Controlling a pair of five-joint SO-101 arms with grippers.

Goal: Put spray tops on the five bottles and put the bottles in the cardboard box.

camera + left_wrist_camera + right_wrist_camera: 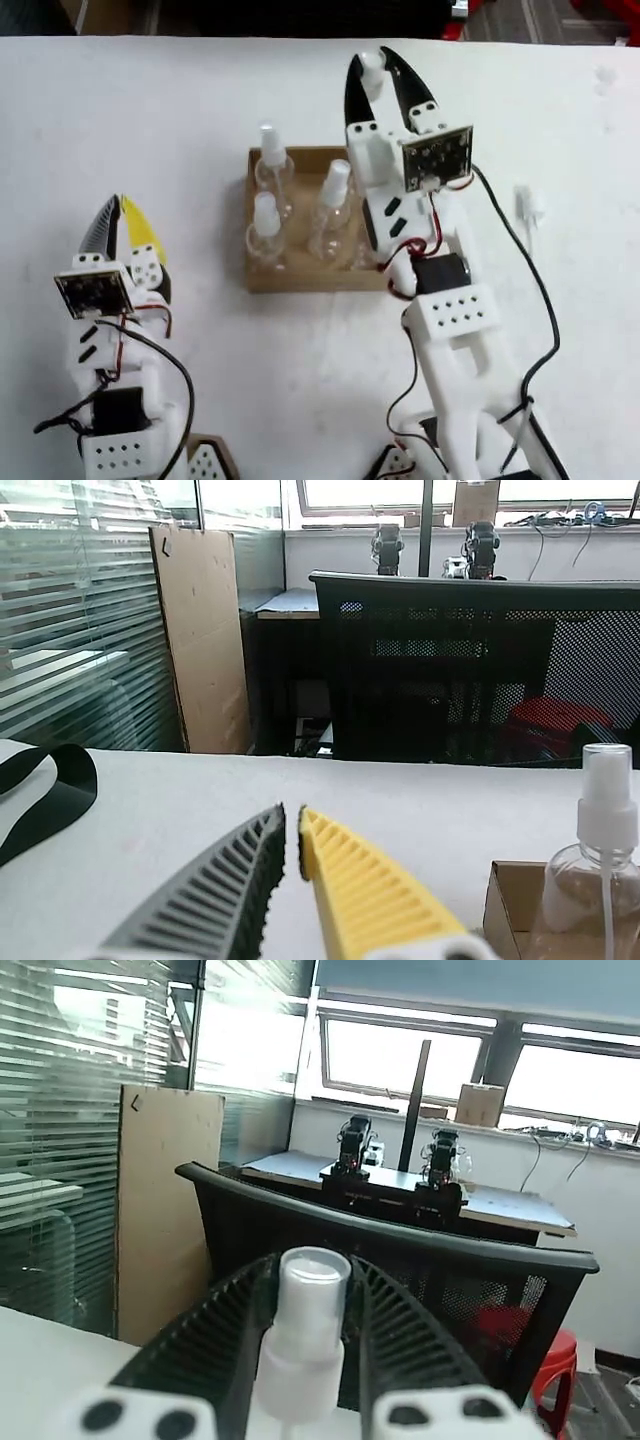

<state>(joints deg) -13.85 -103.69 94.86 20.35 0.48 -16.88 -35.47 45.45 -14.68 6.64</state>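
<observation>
At the bench's (150, 110) near-left corner, the left gripper (117, 203) sits low over the surface. Its grey and yellow fingers are drawn together to a thin slit with nothing between them. My left wrist view shows the same: left gripper (290, 825) with ribbed pads almost meeting at the tips. Off to one side a capped bottle (598, 890) stands inside a corner of the cardboard box (512, 900); I cannot tell which bottle it is.

Mid-bench: the cardboard box (300, 272) lies flat and open-topped. Three clear bottles stand upright in it, each with a white spray top on.
- far-left bottle (272, 165), by the box's far-left corner
- near-left bottle (265, 232), just behind the near wall
- middle bottle (333, 205), just beside the right arm

The right arm covers the box's right side; I cannot make out what stands under it.

Beyond the box's far-right corner, toward the far edge, the right gripper (372, 62) has its black fingers clamped on a loose spray top (373, 68). In the right wrist view the spray top (305, 1335) stands upright, pinched from both sides by the right gripper (312, 1260).

Toward the right edge: a small white part (528, 205) lies alone on the bench, well apart from the box.
</observation>
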